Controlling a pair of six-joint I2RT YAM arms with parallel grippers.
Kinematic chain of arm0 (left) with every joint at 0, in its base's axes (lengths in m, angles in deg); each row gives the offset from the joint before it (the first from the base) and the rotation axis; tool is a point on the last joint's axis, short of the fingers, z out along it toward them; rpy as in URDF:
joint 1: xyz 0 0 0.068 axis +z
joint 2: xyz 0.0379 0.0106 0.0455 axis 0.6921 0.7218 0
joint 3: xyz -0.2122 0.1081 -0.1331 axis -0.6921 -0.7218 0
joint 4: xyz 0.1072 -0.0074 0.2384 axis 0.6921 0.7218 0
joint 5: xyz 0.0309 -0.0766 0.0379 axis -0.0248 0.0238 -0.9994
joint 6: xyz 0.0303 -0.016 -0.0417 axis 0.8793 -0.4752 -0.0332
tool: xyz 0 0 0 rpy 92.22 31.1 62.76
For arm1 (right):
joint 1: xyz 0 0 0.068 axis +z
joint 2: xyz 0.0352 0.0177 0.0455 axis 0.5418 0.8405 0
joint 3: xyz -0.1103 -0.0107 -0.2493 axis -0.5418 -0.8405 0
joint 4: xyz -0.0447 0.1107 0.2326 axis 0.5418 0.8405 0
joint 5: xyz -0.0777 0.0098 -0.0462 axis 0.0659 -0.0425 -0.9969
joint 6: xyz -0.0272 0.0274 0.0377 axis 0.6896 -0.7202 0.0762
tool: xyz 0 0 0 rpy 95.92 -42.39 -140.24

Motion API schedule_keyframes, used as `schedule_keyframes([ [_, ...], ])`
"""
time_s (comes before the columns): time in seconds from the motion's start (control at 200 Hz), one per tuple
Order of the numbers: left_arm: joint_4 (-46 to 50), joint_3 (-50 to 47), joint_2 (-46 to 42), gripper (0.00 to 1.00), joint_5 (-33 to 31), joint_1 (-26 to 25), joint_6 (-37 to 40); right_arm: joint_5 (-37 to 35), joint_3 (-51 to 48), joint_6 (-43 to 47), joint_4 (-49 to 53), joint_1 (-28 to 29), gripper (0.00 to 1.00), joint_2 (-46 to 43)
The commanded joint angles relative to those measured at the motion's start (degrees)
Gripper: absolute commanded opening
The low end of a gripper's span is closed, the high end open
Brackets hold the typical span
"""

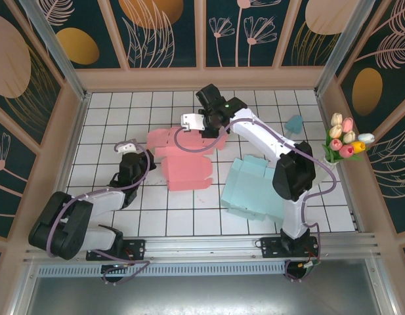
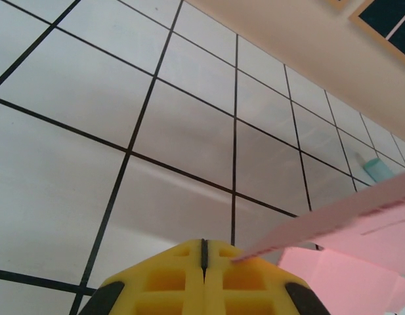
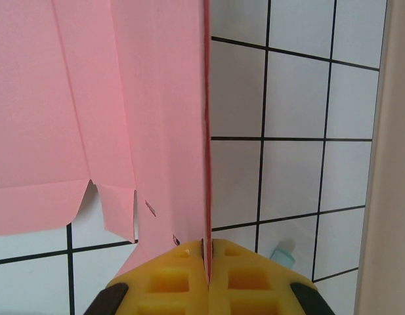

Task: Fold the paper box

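The right gripper (image 3: 207,252) is seen clamped on an upright edge of the pink paper box (image 3: 123,98), its yellow fingers (image 3: 223,252) pressed against the sheet; the left gripper (image 2: 203,252) is closed with nothing between its fingers, a flap's tip lying against one of them; the box is spread mid-table (image 1: 117,111), a blue box (image 1: 251,190) just beside it on the right.

A white tiled worktop (image 1: 189,213) with black grid lines is lying under even light. Beige wooden walls (image 1: 202,79) are standing along its far, left and right edges, carrying dark panels (image 1: 245,29) painted with pale flowers and orange ovals. Metal posts (image 1: 52,44) are rising at the far corners, and a metal rail (image 1: 209,246) is running along the near edge.
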Motion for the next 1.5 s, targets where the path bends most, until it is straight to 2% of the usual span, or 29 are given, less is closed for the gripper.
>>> schedule_keyframes([
  [0.0, -3.65, 0.57, 1.66, 0.0, 0.92, 0.52, -0.82, 1.58, -0.74, 0.91, -0.71, 0.08, 0.0, -2.77],
  [0.165, -4.94, 1.86, 3.19, 0.0, 3.24, 0.52, -0.69, 2.72, -0.69, 1.0, -0.55, 0.09, 0.0, -2.69],
  [0.54, -11.49, 7.56, 8.41, 0.0, 18.27, 0.37, -4.54, 2.48, 0.95, -0.36, 0.18, 0.35, 0.0, -0.35],
  [0.641, -12.48, 8.74, 11.23, 0.0, 20.07, 0.42, -5.29, 2.48, 1.35, -0.59, 0.6, 0.35, 0.0, 0.25],
  [0.836, -15.13, 7.46, 13.13, 0.0, 19.91, 0.43, -5.65, 2.28, 1.19, -0.38, 0.5, 0.14, 0.0, 0.82],
  [0.901, -15.32, 6.01, 11.41, 0.06, 19.32, 0.38, -4.85, 1.73, 1.15, -0.32, 0.47, -0.17, 0.0, 1.32],
  [0.976, -14.56, 3.65, 7.91, 0.14, 17.3, 0.41, -3.23, 1.03, 1.16, -0.32, 0.36, -0.44, 0.0, 1.84],
  [1.081, -12.19, 0.08, 2.2, 0.2, 13.94, 0.43, -0.39, -0.38, 0.38, 0.18, -0.14, -0.62, 0.0, 2.12],
  [1.231, -12.21, -6.45, -5.63, 0.21, 10.4, 0.43, 1.85, -2.06, -2.67, 2.22, -3.2, -0.44, 0.0, 1.15],
  [1.496, -9.12, -13.7, -18.78, 0.26, 3.71, 0.43, 5.66, -8.59, -14.94, 8.7, -16.59, 2.73, 0.0, -4.24],
])
